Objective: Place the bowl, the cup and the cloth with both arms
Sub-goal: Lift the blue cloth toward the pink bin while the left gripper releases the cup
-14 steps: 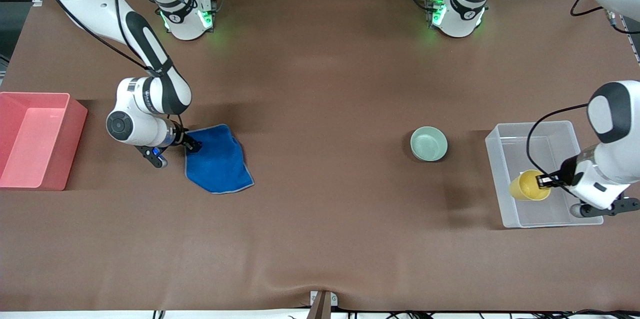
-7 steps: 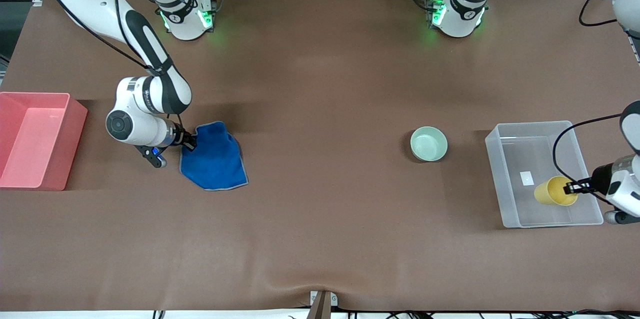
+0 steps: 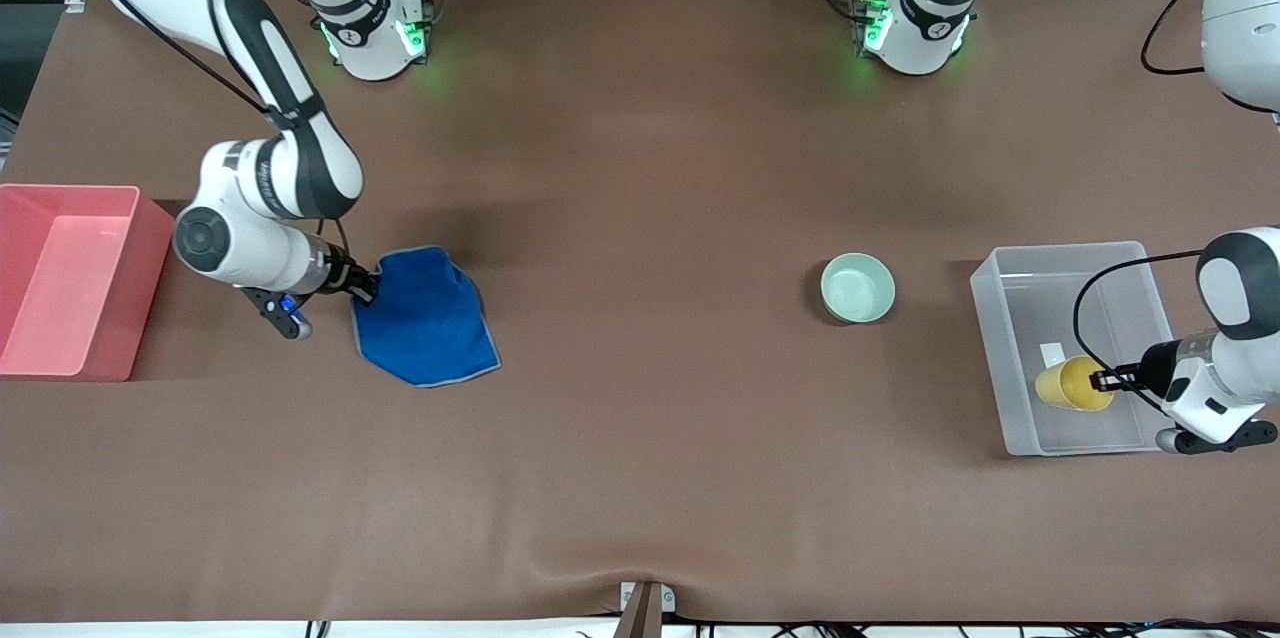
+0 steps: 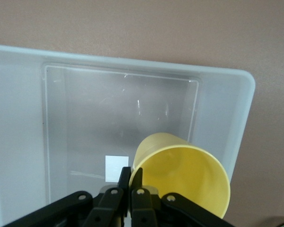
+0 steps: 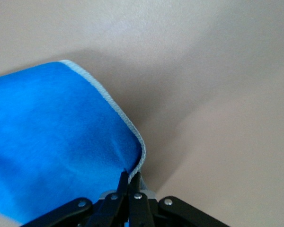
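Observation:
My left gripper is shut on the rim of the yellow cup and holds it tilted over the clear plastic bin. In the left wrist view the cup hangs above the bin's floor, my gripper pinching its wall. My right gripper is shut on an edge of the blue cloth, which lies mostly on the table. The right wrist view shows the cloth lifted at my gripper. The mint-green bowl sits on the table, between the cloth and the clear bin.
A pink bin stands at the right arm's end of the table, beside the right arm's wrist. A small white label lies on the clear bin's floor. The brown table mat has a ripple near the front edge.
My left gripper has carried the cup back and forth over the clear bin, ending lower inside it. My right gripper has closed on the cloth's edge and lifted it a little.

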Robot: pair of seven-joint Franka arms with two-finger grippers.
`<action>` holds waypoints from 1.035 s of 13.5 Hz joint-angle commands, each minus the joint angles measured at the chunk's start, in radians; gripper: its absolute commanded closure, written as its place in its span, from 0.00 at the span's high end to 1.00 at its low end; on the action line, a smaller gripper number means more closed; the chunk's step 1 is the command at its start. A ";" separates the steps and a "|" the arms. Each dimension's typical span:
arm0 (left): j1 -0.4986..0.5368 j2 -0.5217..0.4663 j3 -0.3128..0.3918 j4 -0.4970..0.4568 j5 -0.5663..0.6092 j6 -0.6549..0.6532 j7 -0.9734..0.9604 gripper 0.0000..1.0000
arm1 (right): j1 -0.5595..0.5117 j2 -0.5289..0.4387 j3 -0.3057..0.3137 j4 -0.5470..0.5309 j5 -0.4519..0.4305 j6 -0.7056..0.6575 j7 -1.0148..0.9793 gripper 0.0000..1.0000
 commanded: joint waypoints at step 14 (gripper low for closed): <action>-0.001 0.107 0.003 0.003 0.001 0.181 0.011 0.00 | -0.271 -0.117 -0.001 0.384 -0.053 -0.567 -0.373 0.00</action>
